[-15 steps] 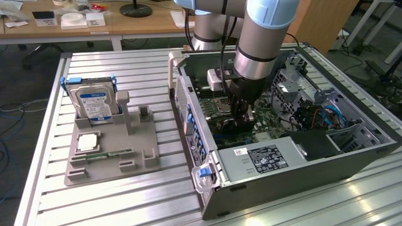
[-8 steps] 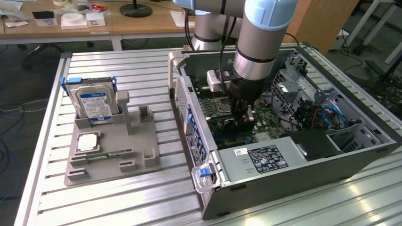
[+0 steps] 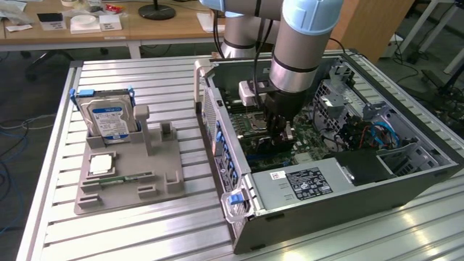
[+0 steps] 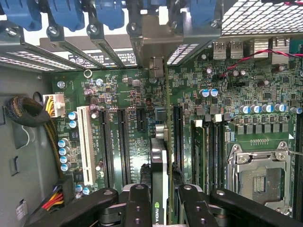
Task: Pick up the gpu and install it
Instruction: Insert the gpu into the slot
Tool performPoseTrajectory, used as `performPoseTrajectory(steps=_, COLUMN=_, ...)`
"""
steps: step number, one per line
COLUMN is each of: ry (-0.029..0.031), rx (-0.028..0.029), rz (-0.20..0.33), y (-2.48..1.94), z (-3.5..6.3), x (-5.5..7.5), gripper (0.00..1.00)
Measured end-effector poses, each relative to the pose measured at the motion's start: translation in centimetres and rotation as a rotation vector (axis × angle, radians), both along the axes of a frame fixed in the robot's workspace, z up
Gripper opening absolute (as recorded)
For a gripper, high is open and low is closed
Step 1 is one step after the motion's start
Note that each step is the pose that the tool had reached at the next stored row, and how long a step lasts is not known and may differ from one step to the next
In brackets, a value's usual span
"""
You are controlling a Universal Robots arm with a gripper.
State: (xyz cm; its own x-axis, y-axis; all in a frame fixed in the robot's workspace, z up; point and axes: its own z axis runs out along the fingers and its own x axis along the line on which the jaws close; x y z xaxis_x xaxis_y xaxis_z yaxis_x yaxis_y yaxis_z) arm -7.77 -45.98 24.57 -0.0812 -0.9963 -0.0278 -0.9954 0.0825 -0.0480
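On the exterior view's left, a hard drive stands on the counter. Rightward, inside the case, the pincer is clamped on the gpu, edge-on over motherboard slots. It looks stiff, light and fragile; its top edge seems the safest hold.

Wooden desk behind the slatted metal table, grey floor with cables

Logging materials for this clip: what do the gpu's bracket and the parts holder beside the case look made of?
The gpu bracket looks like bare silver metal, smooth with a dull sheen. The parts holder looks like matte grey plastic, possibly printed; its blocky, uniform surface suggests so.
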Motion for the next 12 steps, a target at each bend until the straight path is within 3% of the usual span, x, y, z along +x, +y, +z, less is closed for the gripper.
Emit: performPoseTrajectory(steps=12, ry=-0.0033, rx=0.0001, rz=0.0, y=0.0, z=-0.04, x=-0.04, gripper=0.26)
